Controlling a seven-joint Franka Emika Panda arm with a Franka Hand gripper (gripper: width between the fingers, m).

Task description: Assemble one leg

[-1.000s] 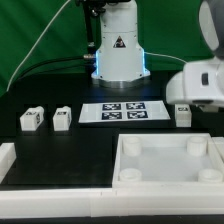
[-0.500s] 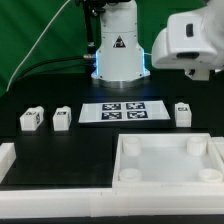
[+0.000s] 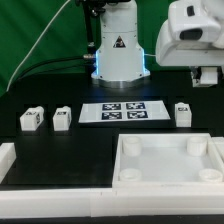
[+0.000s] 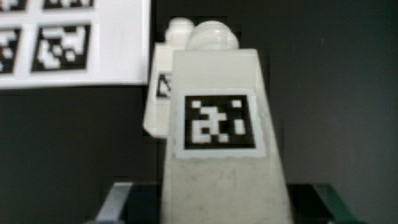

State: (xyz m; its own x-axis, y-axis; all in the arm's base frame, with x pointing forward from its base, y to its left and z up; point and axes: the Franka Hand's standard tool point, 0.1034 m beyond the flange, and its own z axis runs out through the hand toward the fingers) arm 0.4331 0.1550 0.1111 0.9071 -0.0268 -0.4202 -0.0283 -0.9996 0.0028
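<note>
My gripper (image 3: 207,77) is high at the exterior view's right, shut on a white leg (image 4: 222,130) that hangs above the table. In the wrist view the held leg fills the middle, its square tag facing the camera, with my gripper (image 4: 222,208) closed on its sides. Three more legs stand on the black table: one (image 3: 183,113) right of the marker board (image 3: 122,112) and two (image 3: 62,117) (image 3: 31,119) to its left. One of them (image 4: 178,70) shows behind the held leg in the wrist view.
The large white tray (image 3: 212,150) with raised rim and corner sockets lies at the front right. A white raised border (image 3: 50,193) runs along the front left. The arm's base (image 3: 118,50) stands behind the marker board, which also shows in the wrist view (image 4: 63,45).
The arm's hand has risen from low at the right edge to high at the upper right, carrying the leg up. The legs on the table have not moved.
</note>
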